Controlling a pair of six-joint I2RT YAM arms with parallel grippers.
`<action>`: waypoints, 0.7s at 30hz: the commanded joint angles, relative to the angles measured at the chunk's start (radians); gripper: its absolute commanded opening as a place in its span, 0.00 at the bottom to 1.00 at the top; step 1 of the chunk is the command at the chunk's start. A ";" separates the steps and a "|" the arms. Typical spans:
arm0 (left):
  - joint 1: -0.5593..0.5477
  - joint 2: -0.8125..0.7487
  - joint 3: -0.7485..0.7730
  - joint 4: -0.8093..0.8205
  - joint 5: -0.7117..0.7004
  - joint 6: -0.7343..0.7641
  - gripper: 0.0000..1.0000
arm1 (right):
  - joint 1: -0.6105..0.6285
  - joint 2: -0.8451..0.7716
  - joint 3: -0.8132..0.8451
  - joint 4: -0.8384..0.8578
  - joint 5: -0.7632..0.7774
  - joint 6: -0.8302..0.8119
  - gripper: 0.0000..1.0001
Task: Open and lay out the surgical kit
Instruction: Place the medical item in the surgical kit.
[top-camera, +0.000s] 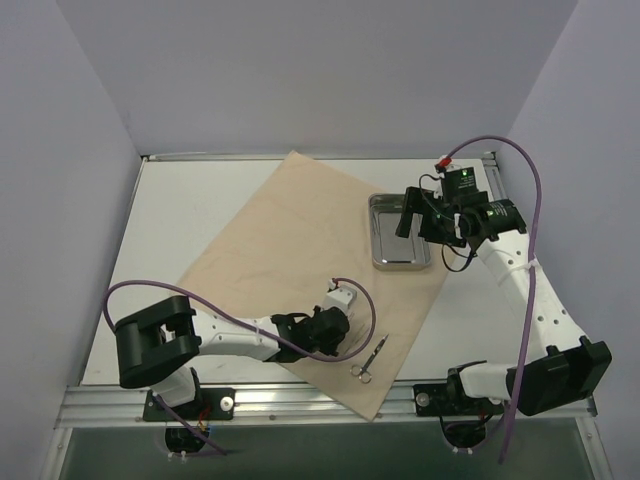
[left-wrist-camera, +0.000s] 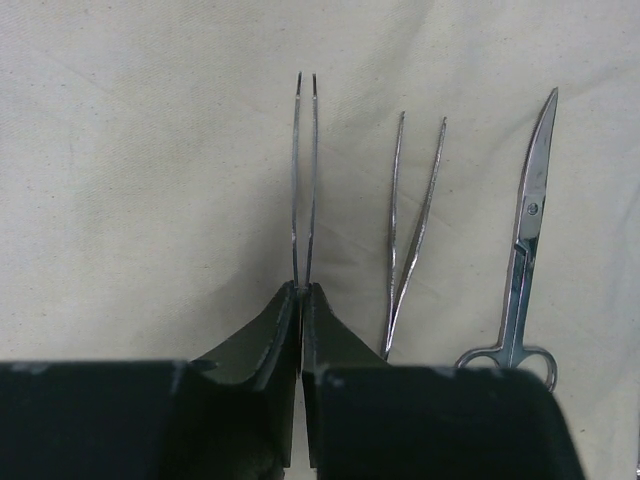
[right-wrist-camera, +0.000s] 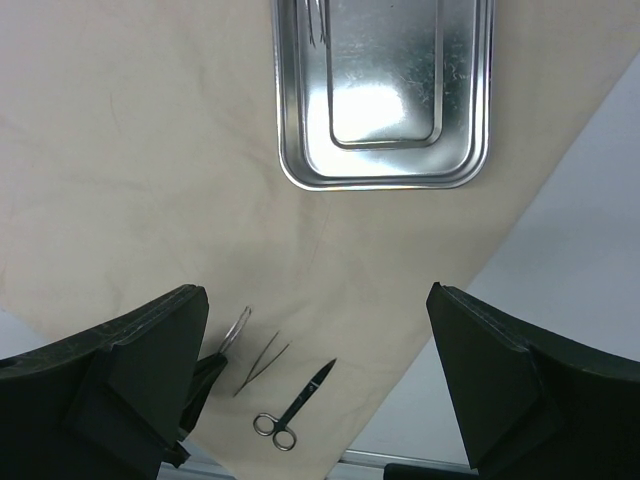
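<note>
The beige wrap sheet (top-camera: 290, 240) of the surgical kit lies spread flat as a large square. On its right corner sits the shiny steel tray (top-camera: 395, 250), with my right gripper (top-camera: 410, 222) hanging open above it; the right wrist view looks down on the tray (right-wrist-camera: 290, 120) between wide jaws (right-wrist-camera: 315, 293). Near the sheet's front corner my left gripper (left-wrist-camera: 301, 290) is shut on the rear end of a pair of tweezers (left-wrist-camera: 305, 180) lying on the sheet. A second pair of tweezers (left-wrist-camera: 415, 220) and the scissors (left-wrist-camera: 525, 250) lie to its right, side by side.
A thin metal instrument (right-wrist-camera: 316, 25) rests in the tray's far left corner. White tabletop (top-camera: 170, 220) shows around the sheet, with purple walls behind and at both sides. The metal rail (top-camera: 300, 400) runs along the near edge.
</note>
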 joint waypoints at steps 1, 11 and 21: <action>-0.005 0.030 0.046 -0.052 -0.003 -0.018 0.12 | -0.007 0.017 0.003 0.005 -0.005 -0.019 1.00; -0.005 0.021 0.033 -0.074 0.003 -0.035 0.20 | -0.013 0.012 -0.017 0.013 -0.008 -0.030 1.00; -0.005 -0.002 0.016 -0.097 -0.006 -0.046 0.26 | -0.014 0.017 -0.020 0.028 -0.016 -0.019 1.00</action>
